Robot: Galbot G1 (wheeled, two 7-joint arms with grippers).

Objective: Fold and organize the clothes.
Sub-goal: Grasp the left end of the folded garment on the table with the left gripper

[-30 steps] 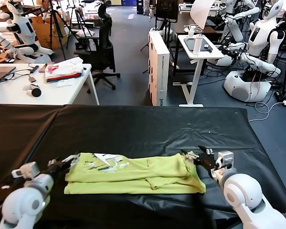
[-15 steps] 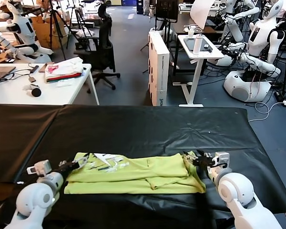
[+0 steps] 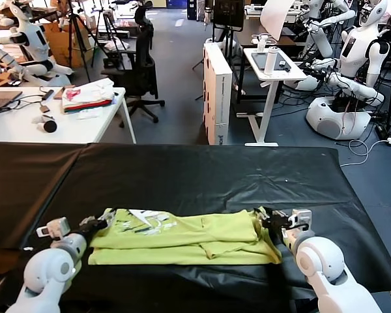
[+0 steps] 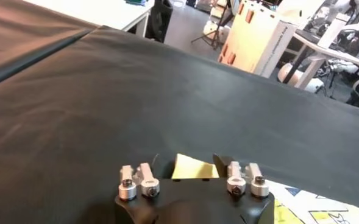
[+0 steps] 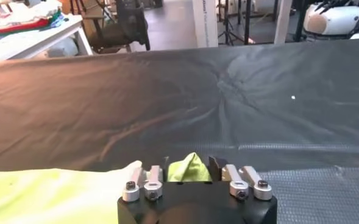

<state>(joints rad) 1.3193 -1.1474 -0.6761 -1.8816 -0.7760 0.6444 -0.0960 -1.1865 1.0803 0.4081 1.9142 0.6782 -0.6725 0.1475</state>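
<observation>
Both hands are just pinching down: left hand (image 3: 96, 225) and right hand (image 3: 268, 223) now close on the T-shirt (image 3: 195, 236) ends near the tabletop's (image 3: 195, 173) front edge, ready to lift for folding.

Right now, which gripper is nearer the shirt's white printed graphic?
Left. The left gripper is closing on the T-shirt edge beside the white graphic; the right gripper is closing on the opposite end.

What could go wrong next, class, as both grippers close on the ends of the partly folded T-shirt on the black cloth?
1. The left gripper and right gripper are each closing on only a small tip of the lime T-shirt, so an end may slip.
2. The shirt's stacked layers could unfold when lifted.
3. The loose black table cover might get dragged along.
</observation>
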